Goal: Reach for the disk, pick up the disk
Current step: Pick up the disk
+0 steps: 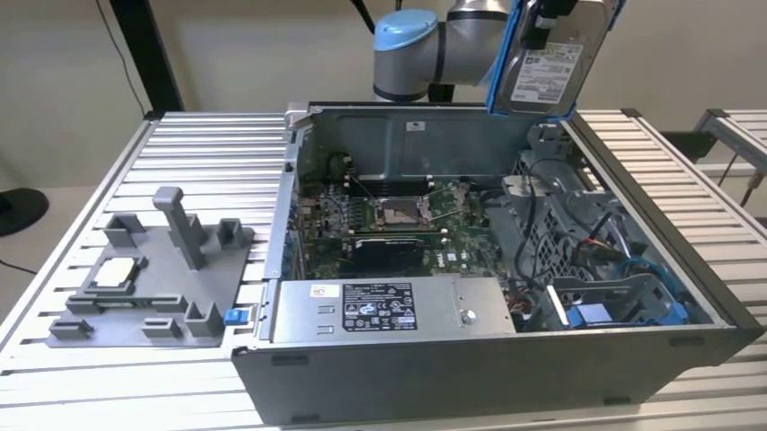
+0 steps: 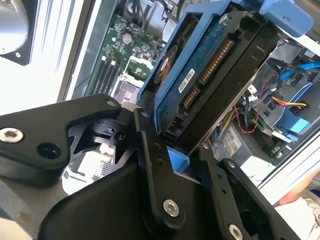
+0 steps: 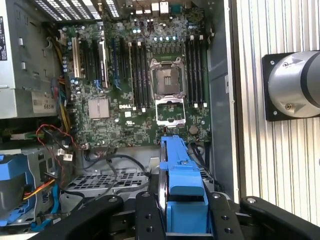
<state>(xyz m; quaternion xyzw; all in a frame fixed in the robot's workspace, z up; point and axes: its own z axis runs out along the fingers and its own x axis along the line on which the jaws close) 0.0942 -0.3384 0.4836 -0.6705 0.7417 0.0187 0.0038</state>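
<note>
Disk (image 1: pixel 549 63) is up in the air, clamped in the gripper (image 1: pixel 554 27), hanging above the back wall of the open computer case (image 1: pixel 480 377) toward the exterior view's right, label side facing the camera, tilted a bit off vertical. It touches nothing below; open air all round it, and its lower edge sits above the case rim. In the second wrist view the gripper fingers (image 2: pixel 150 165) squeeze the disk (image 2: pixel 200 75) by the blue bracket (image 2: pixel 165 65), connector edge showing. In the first wrist view the bracket (image 3: pixel 180 185) sits between both black fingers (image 3: pixel 147 220) with the motherboard (image 3: pixel 145 85) far below. Inside the case, cables crowd the drive cage on the exterior view's right, with a blue bay part (image 1: pixel 594 314) near the front corner. Grey fixture (image 1: pixel 156 269) with a small white-silver chip (image 1: pixel 114 274) lies on the slatted table (image 1: pixel 204 153) at the exterior view's left, well apart. Arm elbow joint (image 1: pixel 414 54) sits behind the case, wrist reaching over the rear edge.
</note>
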